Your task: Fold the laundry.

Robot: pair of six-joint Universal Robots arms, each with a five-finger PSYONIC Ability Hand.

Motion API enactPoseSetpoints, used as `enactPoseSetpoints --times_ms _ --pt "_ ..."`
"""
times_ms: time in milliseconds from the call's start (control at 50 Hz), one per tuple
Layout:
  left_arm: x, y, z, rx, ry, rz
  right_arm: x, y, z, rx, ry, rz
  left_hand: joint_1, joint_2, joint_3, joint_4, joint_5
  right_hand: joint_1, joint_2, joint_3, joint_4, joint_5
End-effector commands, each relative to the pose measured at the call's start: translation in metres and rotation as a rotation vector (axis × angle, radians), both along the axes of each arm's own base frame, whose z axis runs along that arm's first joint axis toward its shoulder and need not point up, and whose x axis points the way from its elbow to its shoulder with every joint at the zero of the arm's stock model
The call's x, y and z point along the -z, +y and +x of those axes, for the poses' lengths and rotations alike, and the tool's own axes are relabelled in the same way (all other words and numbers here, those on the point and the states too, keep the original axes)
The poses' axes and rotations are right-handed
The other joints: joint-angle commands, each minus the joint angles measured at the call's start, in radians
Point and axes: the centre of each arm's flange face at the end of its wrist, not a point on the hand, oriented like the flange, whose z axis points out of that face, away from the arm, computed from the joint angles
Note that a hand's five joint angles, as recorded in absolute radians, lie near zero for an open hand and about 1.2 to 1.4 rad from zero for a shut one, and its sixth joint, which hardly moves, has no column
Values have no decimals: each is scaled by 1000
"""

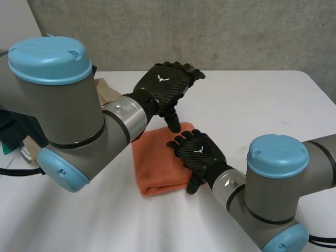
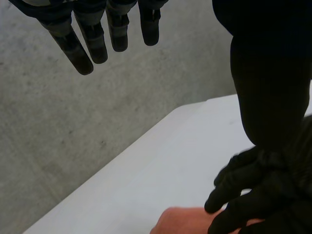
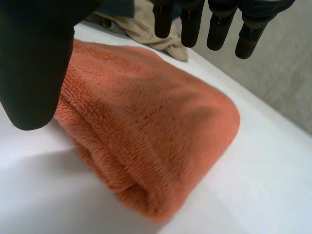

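A white table (image 1: pixel 262 105) with a smooth, plain top. Near its middle lies an orange towel (image 1: pixel 157 165) of fuzzy terry, folded into a thick, roughly square pad, its layers stacked and its edges rounded. Beyond the towel, toward the table's far left side, lies a crumpled beige cloth (image 1: pixel 108 90). It is close to the towel, but whether they touch cannot be told.

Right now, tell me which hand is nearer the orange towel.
Right. The right hand is over the orange towel, at its right edge; the left hand hangs higher, beyond its far edge.
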Motion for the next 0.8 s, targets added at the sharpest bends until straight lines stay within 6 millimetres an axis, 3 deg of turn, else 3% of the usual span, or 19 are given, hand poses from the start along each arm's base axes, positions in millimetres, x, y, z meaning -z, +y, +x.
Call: enactPoseSetpoints --times_ms 20,160,420,460,500,540,660,800 --pt "-6 10 -4 33 12 -8 7 -12 -14 181 -100 181 -9 -28 -39 -24 -48 -47 -33 -33 -39 -44" --pt "-10 9 -2 30 16 -14 21 -16 -23 288 -170 278 -9 -28 -39 -24 -48 -47 -33 -33 -39 -44" --pt "-8 2 5 5 24 10 44 -29 -9 285 -156 181 -9 -28 -39 -24 -48 -47 -33 -33 -39 -44" --pt "-8 1 6 0 30 17 45 -32 -8 298 -163 162 -9 -28 -39 -24 -48 52 66 67 60 55" --pt "-7 0 7 -4 36 28 45 -37 -8 318 -180 142 -9 -28 -39 -24 -48 532 546 546 540 535" --pt "-6 -1 8 -8 40 38 40 -44 -6 327 -218 125 -9 -28 -39 -24 -48 1172 1186 1186 1180 1175" --pt "-7 -4 12 -12 48 44 23 -58 8 299 -326 100 -9 -28 -39 -24 -48 1175 1189 1189 1182 1178" --pt "-8 -6 14 -12 54 49 23 -83 17 320 -333 112 -9 -28 -39 -24 -48 1175 1189 1189 1182 1178"
